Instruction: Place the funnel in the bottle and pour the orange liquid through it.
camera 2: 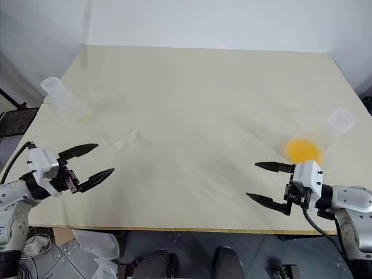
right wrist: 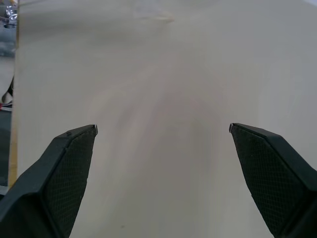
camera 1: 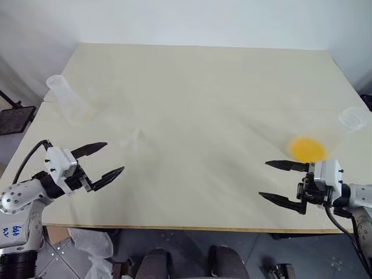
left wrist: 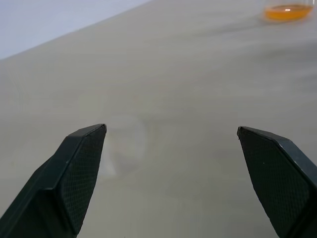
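Nothing begun, by the look of it: funnel (camera 1: 131, 138) lies faint on the counter (camera 1: 197, 87), near centre-left, apart from the bottle (camera 1: 70, 100) at far left; orange liquid (camera 1: 308, 149) sits in the broader flask (camera 1: 331, 135) at the right edge. Left tool (camera 1: 100, 161) and right tool (camera 1: 282, 181) hover with fingers apart, holding nothing. All steps remain: seat funnel, then pour. No labels on the glassware; blue scrawl on the left arm (camera 1: 17, 224), unreadable.
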`<action>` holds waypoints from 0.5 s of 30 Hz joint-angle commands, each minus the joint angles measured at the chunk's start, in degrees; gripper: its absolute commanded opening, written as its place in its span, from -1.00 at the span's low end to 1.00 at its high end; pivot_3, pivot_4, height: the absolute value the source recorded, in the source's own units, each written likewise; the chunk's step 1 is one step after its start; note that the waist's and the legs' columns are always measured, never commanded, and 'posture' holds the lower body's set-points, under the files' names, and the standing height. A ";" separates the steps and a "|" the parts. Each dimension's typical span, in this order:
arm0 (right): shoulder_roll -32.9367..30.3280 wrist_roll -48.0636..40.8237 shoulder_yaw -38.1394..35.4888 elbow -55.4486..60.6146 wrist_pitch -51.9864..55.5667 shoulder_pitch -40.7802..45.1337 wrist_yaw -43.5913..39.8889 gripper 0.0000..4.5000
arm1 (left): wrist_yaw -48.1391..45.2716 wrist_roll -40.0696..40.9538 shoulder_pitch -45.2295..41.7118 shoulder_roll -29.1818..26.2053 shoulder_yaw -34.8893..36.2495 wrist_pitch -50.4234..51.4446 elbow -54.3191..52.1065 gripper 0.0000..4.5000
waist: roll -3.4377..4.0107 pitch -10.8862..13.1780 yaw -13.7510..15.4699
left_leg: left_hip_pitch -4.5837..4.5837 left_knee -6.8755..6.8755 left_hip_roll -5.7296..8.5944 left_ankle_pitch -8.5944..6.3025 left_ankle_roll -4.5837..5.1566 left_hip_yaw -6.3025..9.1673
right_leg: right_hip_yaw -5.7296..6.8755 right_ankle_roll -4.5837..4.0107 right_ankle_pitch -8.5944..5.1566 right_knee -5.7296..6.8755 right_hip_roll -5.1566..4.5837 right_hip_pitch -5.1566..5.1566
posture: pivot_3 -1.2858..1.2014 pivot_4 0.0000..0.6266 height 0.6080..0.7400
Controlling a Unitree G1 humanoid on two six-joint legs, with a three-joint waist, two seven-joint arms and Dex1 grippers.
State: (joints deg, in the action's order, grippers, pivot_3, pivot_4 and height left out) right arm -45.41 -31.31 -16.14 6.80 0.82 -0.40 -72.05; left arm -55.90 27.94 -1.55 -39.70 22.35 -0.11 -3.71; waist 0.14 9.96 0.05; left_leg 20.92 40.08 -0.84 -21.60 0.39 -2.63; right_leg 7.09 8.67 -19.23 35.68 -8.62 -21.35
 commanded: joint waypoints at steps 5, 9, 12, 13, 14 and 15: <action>4.35 -0.41 2.11 1.42 0.10 4.24 4.01 0.99 | 6.23 3.65 1.91 1.77 4.45 4.66 -2.74 1.00 | 0.00 0.00 -0.28 | -0.01 0.01 -0.01 0.00 0.00 -0.01 | -0.01 0.00 0.00 0.01 0.00 0.00 | 0.03 -0.52 1.00; 10.02 -1.37 5.06 5.07 3.89 8.80 11.03 0.99 | 17.79 5.56 2.52 4.74 10.35 11.03 -1.74 1.00 | 0.00 0.00 -0.38 | -0.06 0.01 -0.06 0.00 -0.01 0.00 | -0.06 0.00 0.00 0.12 0.00 -0.02 | 0.03 -0.52 1.00; 15.14 0.38 7.46 6.58 4.21 12.18 17.07 0.99 | 24.40 3.46 4.40 8.68 14.70 7.95 -0.85 1.00 | 0.00 0.00 -0.24 | -0.07 0.01 -0.03 0.00 -0.01 0.04 | -0.05 0.00 0.00 0.14 -0.02 -0.03 | 0.03 -0.52 1.00; 16.41 0.74 8.32 7.03 4.33 13.01 18.33 0.99 | 26.72 3.83 4.69 10.06 16.20 7.76 -1.03 1.00 | -0.01 0.00 -0.23 | -0.06 0.02 -0.01 0.00 -0.01 0.04 | -0.05 0.00 0.00 0.14 -0.03 -0.03 | 0.03 -0.52 1.00; 17.13 0.98 8.88 7.45 4.48 13.41 19.05 0.99 | 28.15 4.18 4.86 10.86 17.13 7.79 -1.24 1.00 | -0.01 -0.01 -0.23 | -0.06 0.02 0.00 0.00 -0.01 0.05 | -0.05 0.00 0.00 0.14 -0.03 -0.03 | 0.03 -0.52 1.00; 18.25 1.57 9.80 7.74 4.39 14.05 20.19 0.99 | 31.08 3.86 5.14 12.18 18.47 7.65 -1.24 1.00 | -0.03 -0.01 -0.08 | -0.05 0.02 0.00 0.00 -0.01 0.06 | -0.05 0.00 0.00 0.15 -0.04 -0.03 | 0.03 -0.52 1.00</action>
State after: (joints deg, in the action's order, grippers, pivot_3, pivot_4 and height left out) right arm -28.04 -30.21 -6.71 11.98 5.37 12.91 -53.96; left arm -29.00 31.63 3.18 -28.24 37.17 8.97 -3.77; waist 0.11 9.95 -0.03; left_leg 20.90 40.10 -0.82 -21.60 0.38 -2.50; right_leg 7.07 8.67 -19.23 35.83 -8.66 -21.37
